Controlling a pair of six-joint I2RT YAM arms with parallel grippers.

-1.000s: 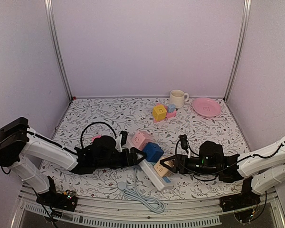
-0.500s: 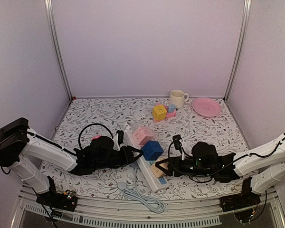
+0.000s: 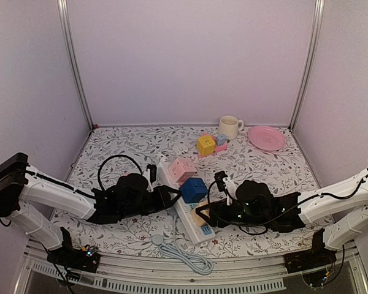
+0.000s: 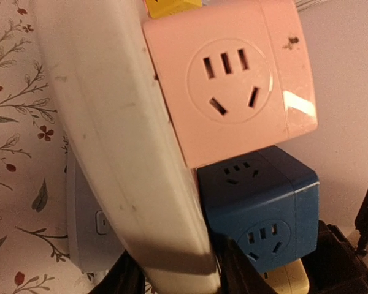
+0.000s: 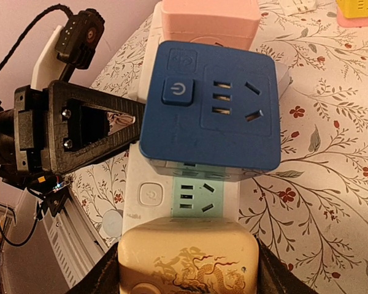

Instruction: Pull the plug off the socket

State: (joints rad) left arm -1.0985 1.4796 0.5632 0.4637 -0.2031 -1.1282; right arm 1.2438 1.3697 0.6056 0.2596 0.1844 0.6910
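A white power strip [image 3: 178, 205] is held up over the front middle of the table. A pink cube plug [image 3: 181, 168], a blue cube plug [image 3: 194, 190] and a cream cube plug [image 3: 203, 215] sit in it. My left gripper [image 3: 170, 199] is shut on the strip's side; in the left wrist view its fingers [image 4: 240, 277] flank the strip [image 4: 110, 153] beside the blue cube [image 4: 264, 208]. My right gripper [image 3: 207, 215] is shut on the cream cube. In the right wrist view that cube [image 5: 187, 260], with a dragon print, sits on the strip [image 5: 148, 196] between my fingers [image 5: 275, 275].
The strip's grey cable [image 3: 185, 256] coils at the front edge. A white mug [image 3: 230, 127], a pink plate [image 3: 267, 138] and a yellow cube with small blocks [image 3: 207, 145] stand at the back right. The walls close in on both sides.
My right gripper has moved left, still closed around the cream cube. My right gripper has swung the strip leftward and more lengthwise, away from the front edge.
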